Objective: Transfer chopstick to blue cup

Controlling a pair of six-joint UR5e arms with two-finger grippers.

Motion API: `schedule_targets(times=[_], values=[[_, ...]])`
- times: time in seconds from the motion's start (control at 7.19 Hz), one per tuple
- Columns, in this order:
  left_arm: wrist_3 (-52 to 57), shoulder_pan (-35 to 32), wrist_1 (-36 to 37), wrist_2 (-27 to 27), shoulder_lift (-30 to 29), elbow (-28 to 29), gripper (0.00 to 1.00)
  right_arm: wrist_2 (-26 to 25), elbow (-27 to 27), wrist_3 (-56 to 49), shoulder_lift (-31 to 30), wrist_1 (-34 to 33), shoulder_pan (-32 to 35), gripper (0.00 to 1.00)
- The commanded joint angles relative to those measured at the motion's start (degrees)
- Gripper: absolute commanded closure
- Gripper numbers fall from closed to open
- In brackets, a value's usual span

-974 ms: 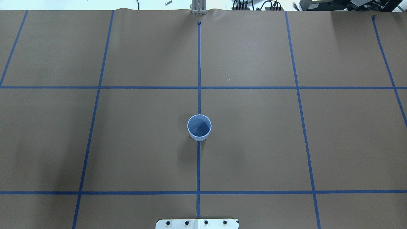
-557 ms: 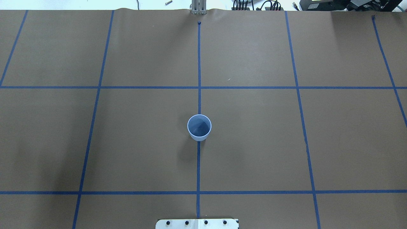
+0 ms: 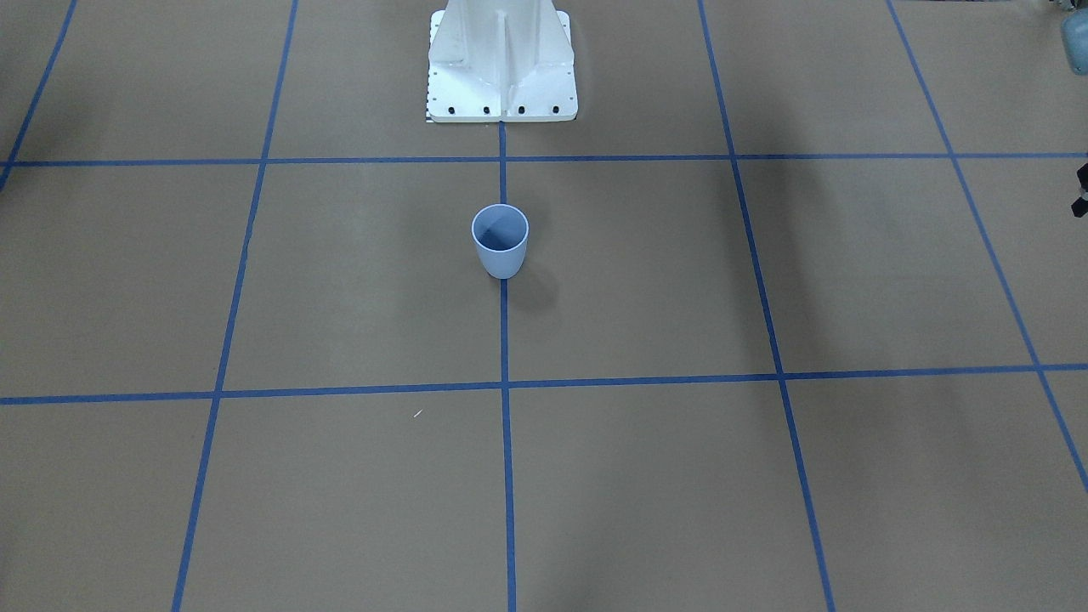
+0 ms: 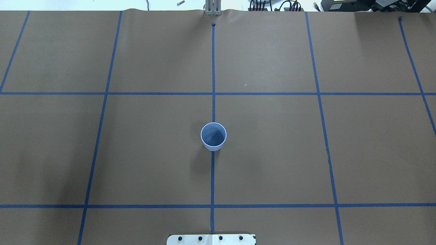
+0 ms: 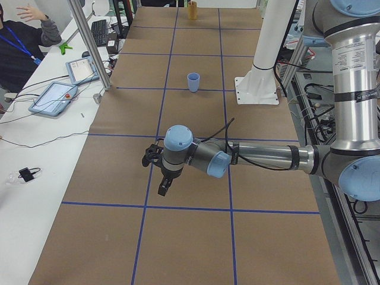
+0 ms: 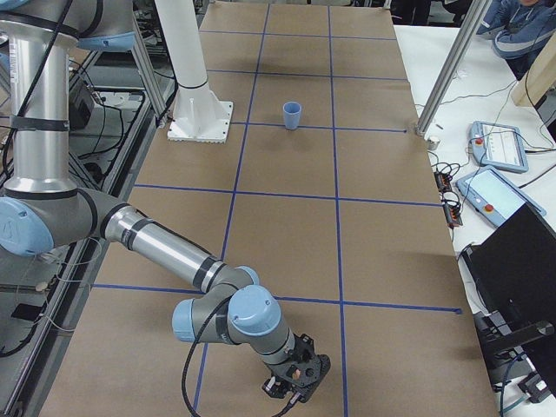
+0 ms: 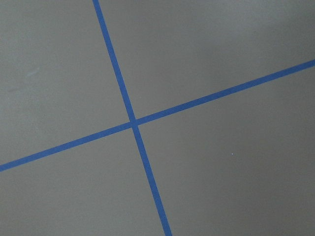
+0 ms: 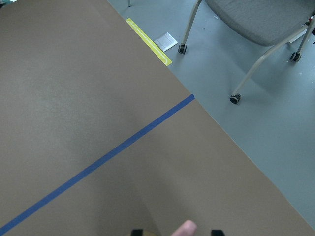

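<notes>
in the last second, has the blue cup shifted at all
No. In the overhead view the blue cup stands on the centre blue tape line exactly as before, with the same gap to the white base plate.

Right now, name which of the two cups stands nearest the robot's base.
The blue cup, upright on the centre tape line before the white base; the orange-brown cup stands at the table's far end.

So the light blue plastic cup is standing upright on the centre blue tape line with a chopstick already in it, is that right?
Not quite. The light blue plastic cup is empty: the overhead exterior view looks into it and shows only its bare inside. It does stand upright on the centre blue tape line.
</notes>
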Motion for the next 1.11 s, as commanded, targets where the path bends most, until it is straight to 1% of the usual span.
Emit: schedule_targets(times=[0.0, 0.14, 0.28, 0.42, 0.56, 0.7, 0.83, 0.97], values=[[0.1, 0.0, 0.0, 0.0, 0.1, 0.1, 0.01, -0.1, 0.3, 0.0, 0.0, 0.0, 0.1, 0.62], [0.1, 0.0, 0.0, 0.0, 0.1, 0.1, 0.01, 0.0, 0.6, 0.0, 0.0, 0.0, 0.1, 0.72], [0.1, 0.0, 0.0, 0.0, 0.1, 0.1, 0.01, 0.0, 0.8, 0.0, 0.0, 0.0, 0.1, 0.77], [0.1, 0.0, 0.0, 0.0, 0.1, 0.0, 0.01, 0.0, 0.8, 0.0, 0.0, 0.0, 0.1, 0.79], [0.1, 0.0, 0.0, 0.0, 0.1, 0.0, 0.01, 0.0, 0.8, 0.0, 0.1, 0.0, 0.1, 0.78], [0.1, 0.0, 0.0, 0.0, 0.1, 0.1, 0.01, 0.0, 0.8, 0.0, 0.1, 0.0, 0.1, 0.70], [0.1, 0.0, 0.1, 0.0, 0.0, 0.1, 0.01, -0.1, 0.8, 0.0, 0.1, 0.4, 0.1, 0.40], [0.1, 0.0, 0.1, 0.0, 0.0, 0.1, 0.01, -0.2, 0.8, 0.0, 0.2, 0.5, 0.1, 0.18]])
